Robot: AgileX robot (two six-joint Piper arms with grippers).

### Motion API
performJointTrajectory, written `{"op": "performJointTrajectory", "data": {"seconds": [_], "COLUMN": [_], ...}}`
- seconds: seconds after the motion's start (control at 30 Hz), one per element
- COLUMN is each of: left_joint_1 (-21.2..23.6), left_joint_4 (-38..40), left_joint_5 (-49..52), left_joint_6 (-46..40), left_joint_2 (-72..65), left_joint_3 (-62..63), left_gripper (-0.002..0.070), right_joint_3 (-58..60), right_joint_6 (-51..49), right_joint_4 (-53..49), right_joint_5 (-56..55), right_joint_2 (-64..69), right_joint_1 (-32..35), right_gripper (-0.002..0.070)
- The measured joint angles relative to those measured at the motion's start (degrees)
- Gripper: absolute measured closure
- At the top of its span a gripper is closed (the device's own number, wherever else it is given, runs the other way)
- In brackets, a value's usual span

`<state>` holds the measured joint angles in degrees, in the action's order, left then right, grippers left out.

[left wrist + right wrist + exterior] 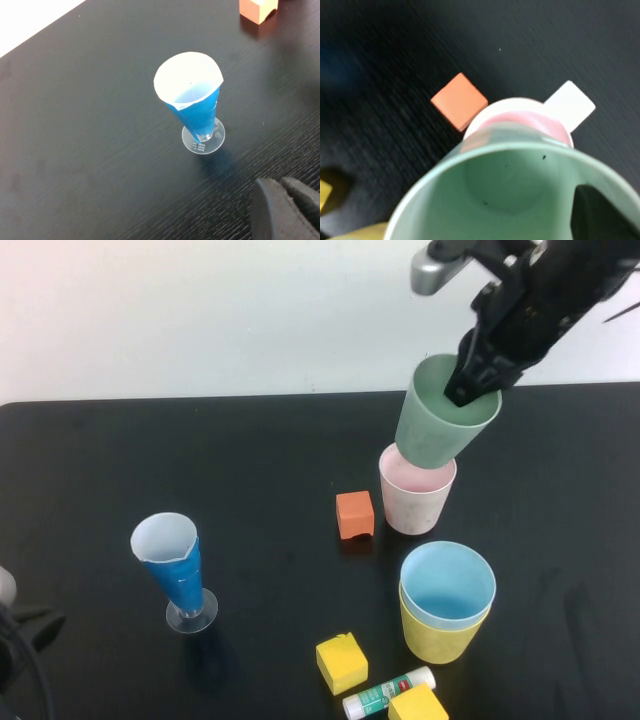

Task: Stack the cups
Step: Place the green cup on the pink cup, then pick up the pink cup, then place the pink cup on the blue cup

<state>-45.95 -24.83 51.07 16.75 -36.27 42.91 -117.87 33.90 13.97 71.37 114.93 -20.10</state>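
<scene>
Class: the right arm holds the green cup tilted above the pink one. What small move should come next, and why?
Probably level and lower it: the right gripper grips the green cup by its rim, tilted just above the pink cup, not yet nested. The left gripper rests shut.

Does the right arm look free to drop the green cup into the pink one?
Probably yes: the right tool, shut on the green cup, holds it tilted just above the empty pink cup. The left tool is parked, shut.

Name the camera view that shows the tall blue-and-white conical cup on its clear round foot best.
The left wrist view: the tall blue-and-white conical cup fills the middle, rim to clear foot, standing alone on the black table. The high view shows it smaller, at the table's left. The right wrist view misses it.
</scene>
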Motion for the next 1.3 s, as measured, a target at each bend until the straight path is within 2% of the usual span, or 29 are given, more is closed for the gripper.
{"op": "performJointTrajectory", "data": {"seconds": [0.13,0.2,0.27,0.4,0.47,0.53,0.63,0.73,0.77,0.83,1.07,1.3], "left_joint_1": [0.0,0.0,0.0,0.0,0.0,0.0,0.0,0.0,0.0,0.0,0.0,0.0], "left_joint_4": [0.0,-0.3,-0.4,-0.9,-1.0,-1.1,-1.2,-1.2,-1.2,-1.2,-1.3,-0.1], "left_joint_5": [0.0,0.0,0.0,0.0,0.0,0.0,0.0,-0.1,-0.1,-0.1,-0.1,-0.1], "left_joint_6": [0.1,0.1,0.1,0.2,0.2,0.2,0.2,0.2,0.2,0.2,0.2,1.3], "left_joint_2": [0.0,0.0,0.0,0.0,0.0,0.0,0.0,0.0,0.0,0.0,0.0,0.0], "left_joint_3": [0.0,0.0,0.0,0.0,0.0,0.0,0.0,0.0,0.0,0.0,0.0,0.0], "left_gripper": [0.0674,0.0674,0.0674,0.0675,0.0675,0.0675,0.0675,0.0675,0.0675,0.0675,0.0675,0.0675], "right_joint_3": [-2.0,-2.2,-2.3,-2.4,-2.6,-2.6,-2.6,-2.6,-2.6,-2.8,-7.8,-6.0], "right_joint_6": [-1.0,-1.2,-1.6,-2.7,-2.8,-2.8,-2.8,-2.8,-2.8,-2.8,-2.9,-3.1], "right_joint_4": [0.1,0.1,0.1,0.1,0.1,0.2,1.0,1.8,2.0,2.1,0.3,0.0], "right_joint_5": [-0.1,-0.5,-0.9,-2.3,-3.3,-3.9,-4.0,-3.9,-3.9,-3.1,-0.9,-0.5], "right_joint_2": [4.7,6.7,8.4,10.6,11.6,12.3,13.5,14.1,14.2,14.3,13.0,0.0], "right_joint_1": [0.0,0.0,0.0,0.0,0.0,0.0,0.0,0.0,0.0,0.0,0.0,0.0], "right_gripper": [0.0647,0.0619,0.0552,0.0368,0.0309,0.0289,0.0318,0.0458,0.0539,0.0612,0.0624,0.0624]}}
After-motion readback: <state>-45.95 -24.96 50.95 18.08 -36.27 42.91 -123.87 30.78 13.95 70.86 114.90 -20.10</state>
